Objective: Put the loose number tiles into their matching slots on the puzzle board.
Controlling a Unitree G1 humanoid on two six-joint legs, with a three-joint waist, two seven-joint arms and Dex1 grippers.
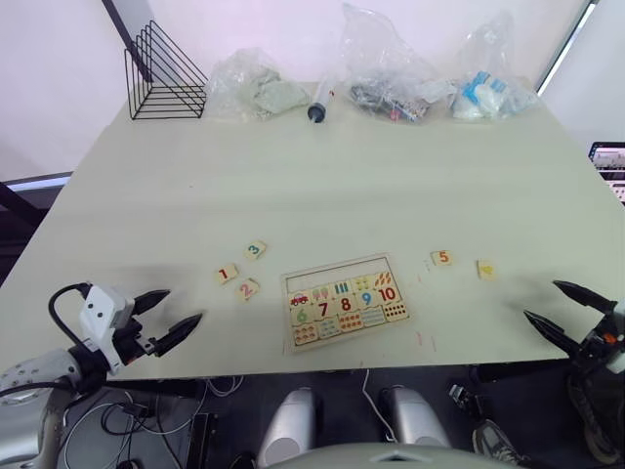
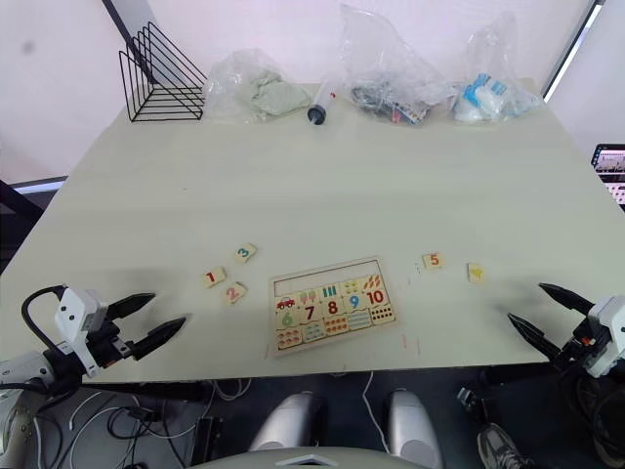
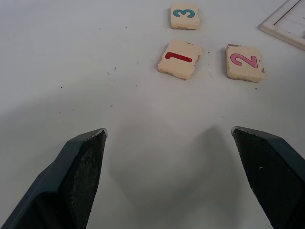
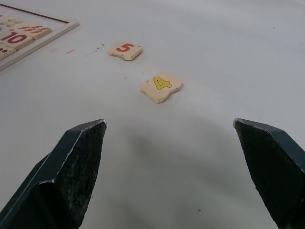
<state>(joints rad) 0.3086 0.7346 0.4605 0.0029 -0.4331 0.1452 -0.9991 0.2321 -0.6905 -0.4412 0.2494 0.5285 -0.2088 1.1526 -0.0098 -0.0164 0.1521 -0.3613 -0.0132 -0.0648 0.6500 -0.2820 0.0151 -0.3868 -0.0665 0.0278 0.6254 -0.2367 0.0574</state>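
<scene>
Left gripper (image 1: 166, 315): black fingers apart, low over pale table (image 1: 322, 166), pointing at red 1 tile (image 1: 227, 275).
Right gripper (image 1: 559, 311): fingers apart, pointing at yellow 4 tile (image 1: 485, 270).

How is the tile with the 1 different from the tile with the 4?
The 1 tile has a red digit; the 4 tile has a yellow one. The 1 tile lies on the robot's left of the puzzle board, close beside the 2 tile and the 3 tile; the 4 tile lies on the right, near the 5 tile. Both are small pale wooden squares lying flat on the table, outside the board.
</scene>
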